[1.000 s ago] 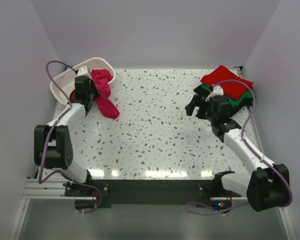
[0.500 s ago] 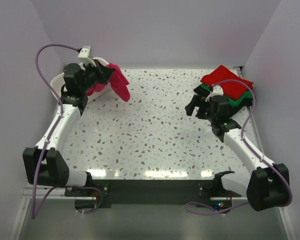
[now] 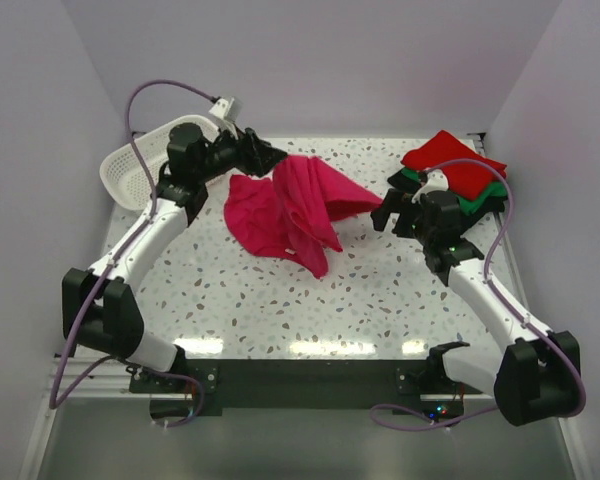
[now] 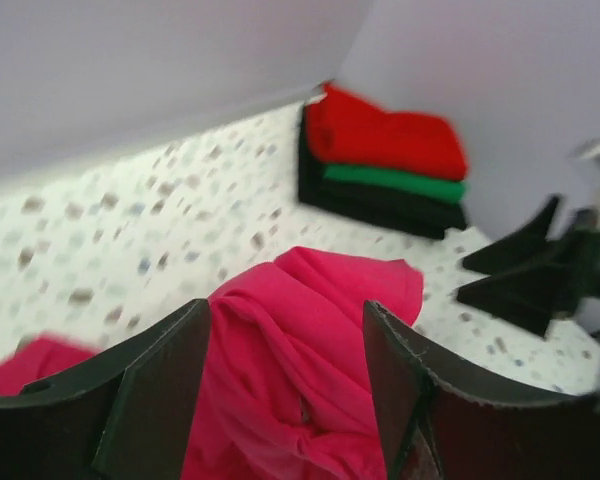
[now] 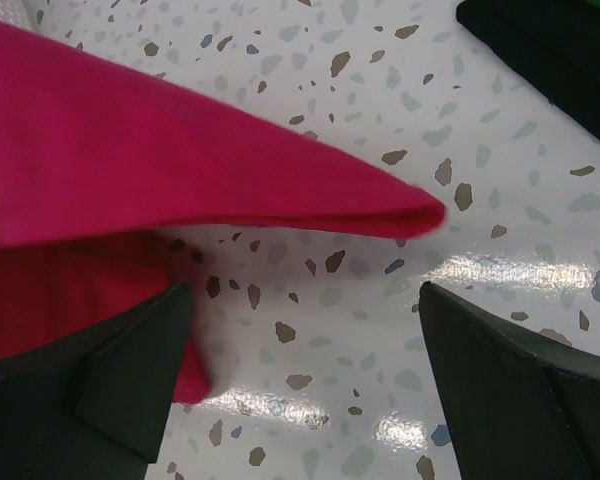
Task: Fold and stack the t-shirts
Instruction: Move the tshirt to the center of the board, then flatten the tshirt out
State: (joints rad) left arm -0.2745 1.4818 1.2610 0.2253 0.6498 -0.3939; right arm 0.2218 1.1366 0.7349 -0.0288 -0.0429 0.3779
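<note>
The magenta-pink t-shirt (image 3: 290, 210) is mostly in the air, crumpled and spread over the middle of the table, one flap reaching right toward my right gripper. My left gripper (image 3: 268, 156) hangs just above its far left edge. In the left wrist view its jaws (image 4: 285, 310) stand wide apart, with the pink cloth (image 4: 300, 370) below and between them, not pinched. My right gripper (image 3: 392, 214) is open just right of the shirt. In the right wrist view the pink flap (image 5: 130, 160) lies ahead of its fingers (image 5: 302, 290). Folded red (image 3: 452, 160), green (image 3: 480, 197) and black t-shirts are stacked at the far right.
The white lattice basket (image 3: 130, 170) stands at the far left corner, behind my left arm. The folded stack (image 4: 385, 160) sits against the right wall, close behind my right gripper. Speckled tabletop (image 3: 280, 300) shows in front of the pink shirt.
My left arm swung from the basket toward the middle, pulling the pink shirt out over the table. Its jaws opened and the shirt spread out. The right arm has not moved.
</note>
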